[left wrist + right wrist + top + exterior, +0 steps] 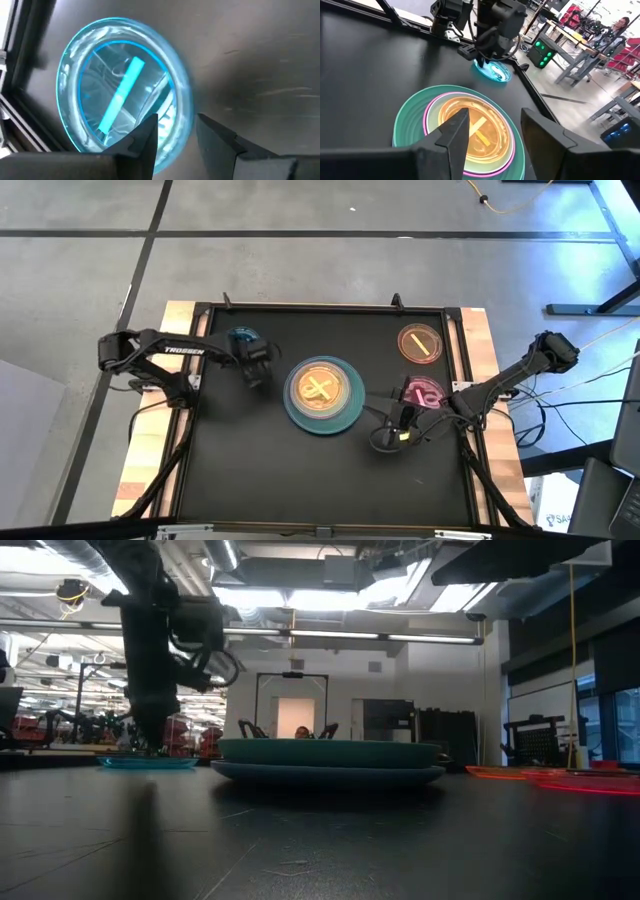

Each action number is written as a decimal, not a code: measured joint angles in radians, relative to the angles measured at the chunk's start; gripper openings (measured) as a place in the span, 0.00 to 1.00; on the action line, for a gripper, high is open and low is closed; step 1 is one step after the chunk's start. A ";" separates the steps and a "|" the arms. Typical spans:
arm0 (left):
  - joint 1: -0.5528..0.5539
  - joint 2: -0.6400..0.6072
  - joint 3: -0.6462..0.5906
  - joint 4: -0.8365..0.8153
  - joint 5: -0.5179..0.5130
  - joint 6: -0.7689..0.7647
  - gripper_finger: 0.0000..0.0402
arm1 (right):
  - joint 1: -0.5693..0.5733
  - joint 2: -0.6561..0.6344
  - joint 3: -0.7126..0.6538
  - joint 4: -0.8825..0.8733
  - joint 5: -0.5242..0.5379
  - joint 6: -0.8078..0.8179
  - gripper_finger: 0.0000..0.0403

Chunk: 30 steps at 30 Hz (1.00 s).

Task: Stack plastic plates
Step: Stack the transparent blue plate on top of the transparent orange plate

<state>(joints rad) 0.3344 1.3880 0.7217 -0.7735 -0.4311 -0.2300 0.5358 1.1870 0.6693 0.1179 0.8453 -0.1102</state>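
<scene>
A stack (320,392) sits mid-table: an amber plate on a pink one, on large teal and grey-blue plates (328,760) (465,132). A small translucent blue plate (241,337) (120,85) (147,762) lies flat left of it. My left gripper (253,370) (176,120) is open over that plate's near rim, one finger inside the rim and one outside. A magenta plate (422,393) and an orange plate (420,343) lie flat on the right. My right gripper (390,434) (495,114) is open, right of the stack, touching nothing. My left gripper comes at the blue plate from above, its fingers (145,137) standing on either side of the rim (184,107) on the plate's near side. I cannot tell whether they touch it. The plate lies flat on the table.
The black table has a raised frame (320,307) with wooden boards (480,330) outside it. Open black surface lies near of the stack (300,480). A person sits in the room beyond (622,22).
</scene>
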 joint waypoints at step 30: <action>0.052 0.002 -0.141 0.301 0.093 0.124 0.01 | -0.079 0.000 0.000 -0.001 0.048 -0.090 0.43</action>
<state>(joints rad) 0.3867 1.3895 0.5808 -0.4724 -0.3382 -0.1064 0.4566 1.1873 0.6697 0.1169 0.8938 -0.2007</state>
